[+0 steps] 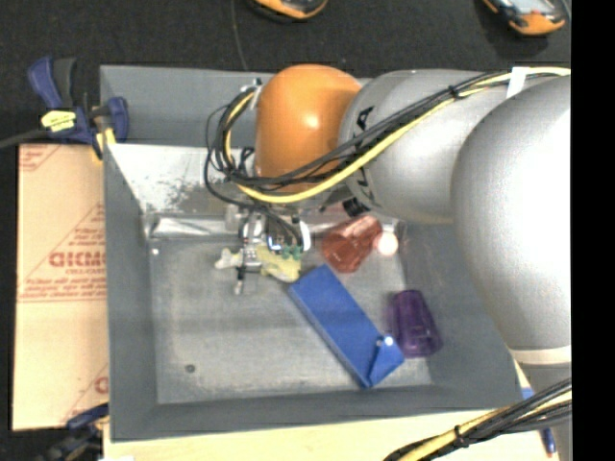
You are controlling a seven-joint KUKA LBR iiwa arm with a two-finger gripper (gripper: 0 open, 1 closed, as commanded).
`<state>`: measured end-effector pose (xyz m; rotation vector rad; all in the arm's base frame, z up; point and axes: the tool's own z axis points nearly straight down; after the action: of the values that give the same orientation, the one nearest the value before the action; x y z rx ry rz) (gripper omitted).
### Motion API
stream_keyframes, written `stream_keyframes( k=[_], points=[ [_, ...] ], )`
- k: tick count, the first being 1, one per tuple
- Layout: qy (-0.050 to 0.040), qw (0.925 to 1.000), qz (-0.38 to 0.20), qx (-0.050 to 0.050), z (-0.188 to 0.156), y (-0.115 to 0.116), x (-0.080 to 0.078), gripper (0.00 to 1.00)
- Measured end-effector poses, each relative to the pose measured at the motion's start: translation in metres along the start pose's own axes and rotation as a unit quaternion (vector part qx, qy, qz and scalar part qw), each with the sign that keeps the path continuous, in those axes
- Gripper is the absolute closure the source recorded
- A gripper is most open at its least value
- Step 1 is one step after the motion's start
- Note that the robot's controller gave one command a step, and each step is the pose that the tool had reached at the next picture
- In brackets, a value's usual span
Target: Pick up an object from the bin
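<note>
My gripper (254, 243) hangs below the orange cover, low over the middle of the bin toward its back wall. Right under and beside it lies a small pale yellow and white thing (276, 269) with a green bit at its top, touching the gripper's tip or very close to it. A flat blue box (341, 322) lies slanted just to the right of it, running toward the bin's front right. A red translucent bottle (346, 246) with a white cap lies behind the blue box, partly under the arm.
A purple translucent block (413, 323) rests near the right wall beside the blue box's lower end. The left and front left of the bin floor are bare grey metal. The big silver arm covers the bin's back right corner.
</note>
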<state>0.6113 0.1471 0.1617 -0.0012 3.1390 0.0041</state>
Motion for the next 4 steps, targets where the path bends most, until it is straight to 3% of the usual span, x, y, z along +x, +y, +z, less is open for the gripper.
stream_keyframes(
  k=[1,2,3,4],
  points=[
    [-0.0038,0.9997,-0.026,0.000,0.056,-0.045,-0.022,0.00],
    [-0.0068,0.9964,-0.085,-0.001,0.091,-0.065,-0.035,0.00],
    [-0.0020,0.9996,0.029,0.000,0.087,-0.084,-0.030,1.00],
    [-0.0020,0.9996,0.030,0.000,0.087,-0.084,-0.030,1.00]
  ],
)
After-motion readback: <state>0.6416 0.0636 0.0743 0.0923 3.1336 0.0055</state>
